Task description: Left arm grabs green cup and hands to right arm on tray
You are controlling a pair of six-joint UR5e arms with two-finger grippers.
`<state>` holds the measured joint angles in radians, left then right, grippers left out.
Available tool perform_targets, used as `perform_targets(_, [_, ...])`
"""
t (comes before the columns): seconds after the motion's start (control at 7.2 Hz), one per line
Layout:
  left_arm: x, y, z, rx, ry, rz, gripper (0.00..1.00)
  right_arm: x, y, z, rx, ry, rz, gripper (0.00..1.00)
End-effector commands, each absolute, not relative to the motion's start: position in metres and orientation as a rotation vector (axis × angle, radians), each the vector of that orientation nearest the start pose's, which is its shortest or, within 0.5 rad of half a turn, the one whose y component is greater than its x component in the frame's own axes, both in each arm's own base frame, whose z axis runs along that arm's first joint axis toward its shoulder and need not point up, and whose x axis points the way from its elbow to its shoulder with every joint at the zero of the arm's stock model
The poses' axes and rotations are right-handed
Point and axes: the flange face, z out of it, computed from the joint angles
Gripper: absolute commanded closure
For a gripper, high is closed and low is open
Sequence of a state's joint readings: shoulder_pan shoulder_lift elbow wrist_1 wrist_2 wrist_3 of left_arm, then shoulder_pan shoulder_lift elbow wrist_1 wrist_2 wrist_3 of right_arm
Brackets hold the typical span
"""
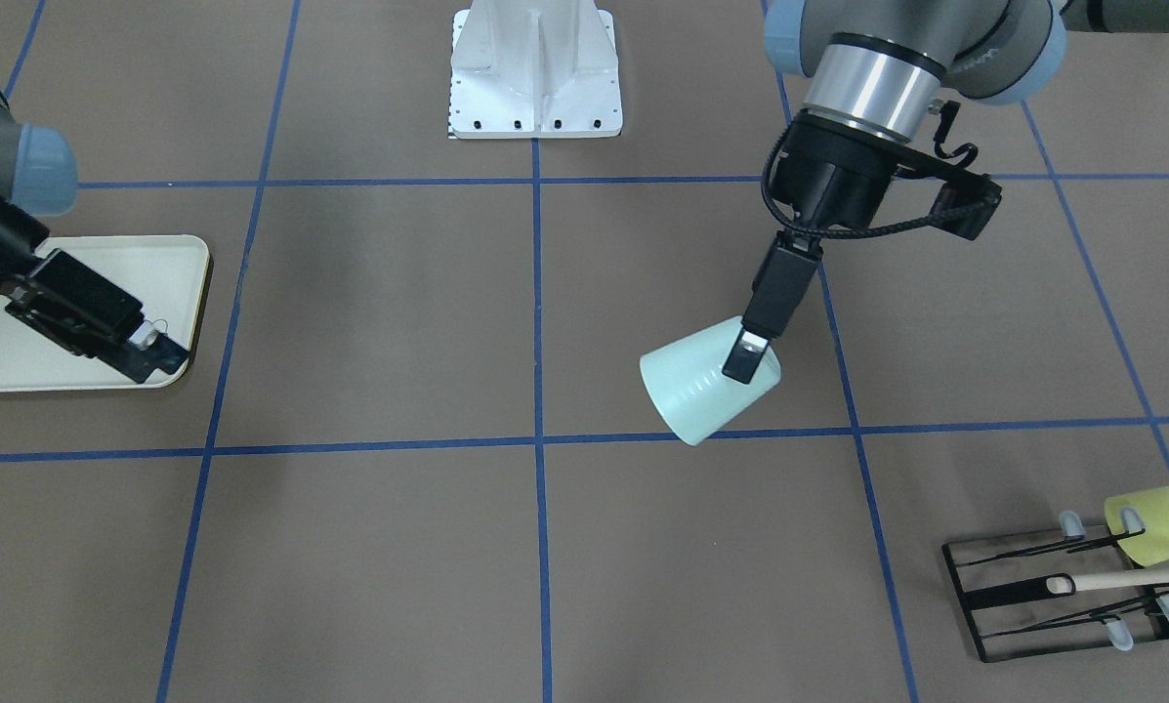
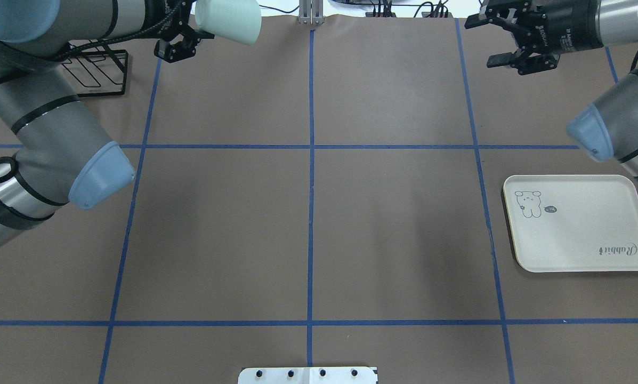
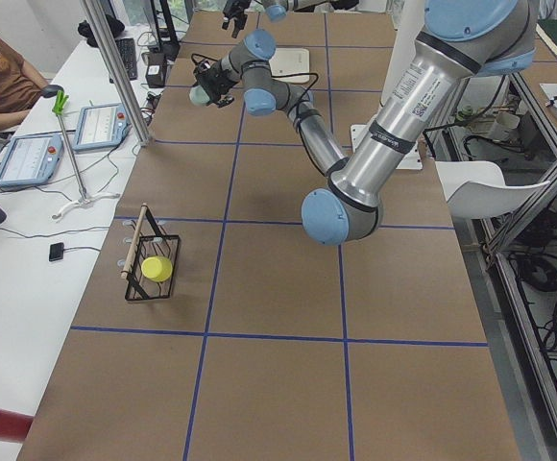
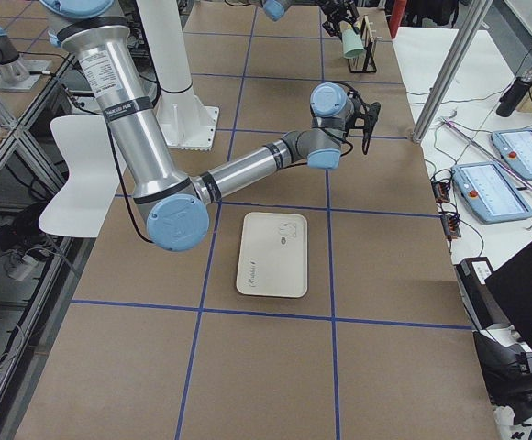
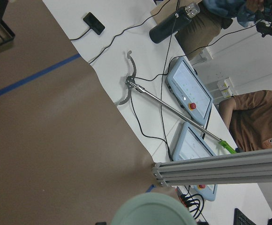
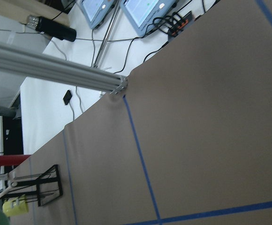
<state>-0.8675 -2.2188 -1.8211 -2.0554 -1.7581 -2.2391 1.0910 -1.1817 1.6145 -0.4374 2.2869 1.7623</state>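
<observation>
My left gripper [image 1: 746,359] is shut on the pale mint green cup [image 1: 696,391] and holds it tilted on its side, in the air above the table. One finger lies on the cup's outer wall. In the overhead view the green cup [image 2: 228,20] is at the far left-centre edge, at the left gripper [image 2: 195,32]. The cup's rim shows at the bottom of the left wrist view [image 5: 147,212]. My right gripper [image 2: 502,40] is open and empty, raised at the far right, well apart from the cup. The cream tray [image 2: 580,234] lies on the right, with nothing on it.
A black wire rack [image 1: 1063,596] holds a yellow-green cup [image 1: 1165,522] and a wooden stick at the table's far left corner. The white robot base plate [image 1: 535,73] sits at the near middle edge. Operators' desks with tablets lie beyond the far edge.
</observation>
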Motion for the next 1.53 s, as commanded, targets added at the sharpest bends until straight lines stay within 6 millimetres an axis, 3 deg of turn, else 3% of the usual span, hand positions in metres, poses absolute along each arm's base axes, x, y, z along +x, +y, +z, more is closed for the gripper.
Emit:
perform_targets(0.0, [0.315, -0.524, 0.078, -0.223, 1.529, -1.034, 0.83, -0.233, -0.536, 0.267, 0.149, -1.686, 0.353, 0.01])
perform_targets(0.28, [0.313, -0.506, 0.054, -0.356, 1.548, -0.96, 0.83, -0.246, -0.507, 0.255, 0.097, -1.831, 0.285, 0.01])
perform_targets(0.56, [0.298, -0.483, 0.03, -0.458, 1.587, -0.951, 0.83, -0.25, -0.489, 0.248, 0.121, -1.918, 0.213, 0.02])
perform_targets(0.69, [0.291, -0.471, 0.023, -0.512, 1.592, -0.929, 0.83, -0.246, -0.475, 0.233, 0.086, -2.011, 0.244, 0.02])
perform_targets(1.11, [0.288, -0.462, 0.018, -0.567, 1.587, -0.921, 0.82, -0.239, -0.447, 0.22, 0.034, -2.26, 0.259, 0.02])
perform_targets(1.39, [0.29, -0.465, 0.02, -0.572, 1.578, -0.93, 0.82, -0.264, -0.431, 0.218, 0.001, -2.329, 0.26, 0.02])
